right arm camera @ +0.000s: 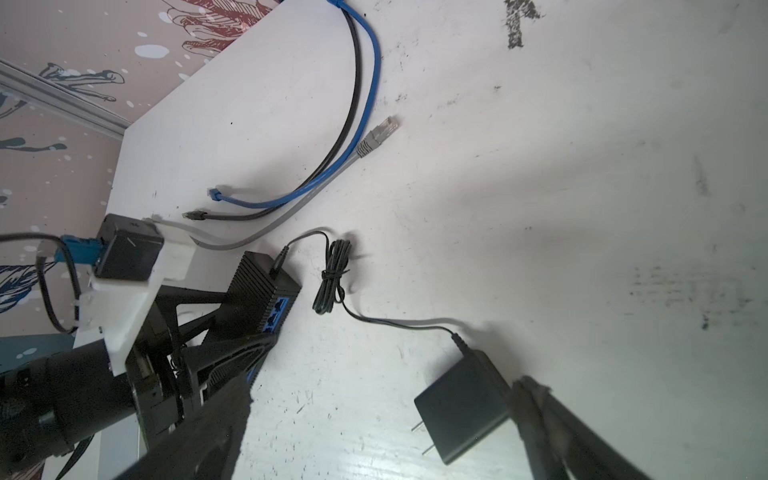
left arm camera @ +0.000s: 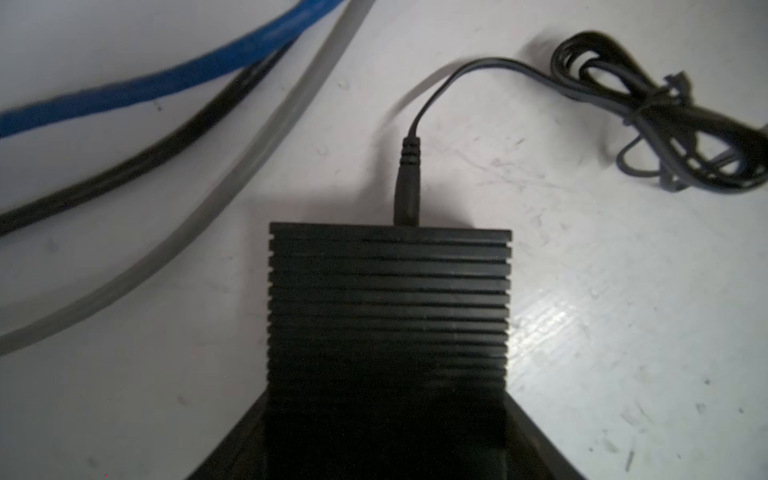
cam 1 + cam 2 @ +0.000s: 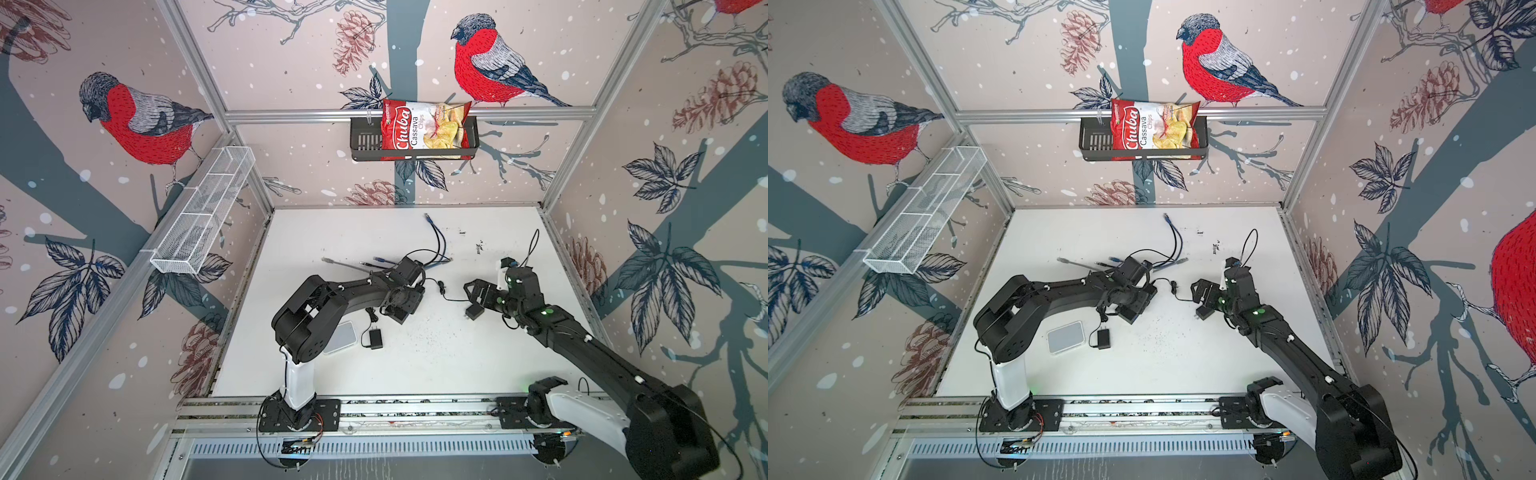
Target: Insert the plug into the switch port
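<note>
The switch (image 2: 388,299), a black ribbed box with blue ports on one side (image 1: 266,291), lies low over the white table (image 3: 418,295) (image 3: 1148,296). My left gripper (image 2: 388,399) (image 3: 409,305) is shut on its two sides. The black barrel plug (image 2: 408,195) (image 1: 277,262) sits with its tip in the switch's far end face. Its thin cord runs through a tied bundle (image 1: 330,274) to a black power adapter (image 1: 461,411) (image 3: 473,312) flat on the table. My right gripper (image 1: 386,390) (image 3: 473,297) stands open over that adapter, one finger (image 1: 536,399) right beside its edge.
Loose blue, black and grey network cables (image 1: 357,137) (image 3: 436,245) lie behind the switch. A second black adapter (image 3: 376,338) and a flat white box (image 3: 341,337) rest near the left arm. A chips bag (image 3: 424,129) hangs in a wall basket at the back.
</note>
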Controlling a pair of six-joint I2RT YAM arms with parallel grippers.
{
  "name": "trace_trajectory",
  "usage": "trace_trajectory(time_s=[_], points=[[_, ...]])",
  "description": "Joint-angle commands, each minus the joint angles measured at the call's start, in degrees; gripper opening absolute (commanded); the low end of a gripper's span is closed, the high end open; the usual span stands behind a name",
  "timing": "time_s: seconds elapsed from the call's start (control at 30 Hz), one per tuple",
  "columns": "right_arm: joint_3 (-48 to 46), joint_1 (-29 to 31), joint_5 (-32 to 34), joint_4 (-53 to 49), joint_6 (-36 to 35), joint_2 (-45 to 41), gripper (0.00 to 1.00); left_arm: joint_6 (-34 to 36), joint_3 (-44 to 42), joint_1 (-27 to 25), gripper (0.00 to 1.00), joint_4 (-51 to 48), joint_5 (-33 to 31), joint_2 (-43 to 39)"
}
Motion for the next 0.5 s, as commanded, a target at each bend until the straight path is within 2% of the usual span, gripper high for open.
trace_trajectory(time_s=[0.0,0.13,0.37,0.4,0.43,0.47], points=[[0.3,0.4,-0.1,0.0,0.8,0.6,0.99,-1.7,0.1,0.3,0.3,-2.5,-1.0,0.8],[0.5,0.8,0.3,0.2,0.4,2.3,0.99,-1.2,0.0,0.3,0.41,-2.2,0.1,0.9],[2.4,1.4,1.8,0.8,-0.6,5.6,0.99,-0.5,0.2,0.3,0.45,-1.9,2.1,0.9],[2.8,1.5,2.0,0.8,-1.0,6.0,0.99,-0.6,0.2,0.3,0.51,-1.6,2.3,0.6],[3.1,1.5,2.3,0.8,-1.3,6.2,0.99,-0.6,0.2,0.3,0.9,-1.5,2.4,0.3],[3.4,1.5,2.7,0.7,-1.5,6.5,0.99,-0.5,0.1,0.3,0.97,-1.1,2.4,0.0]])
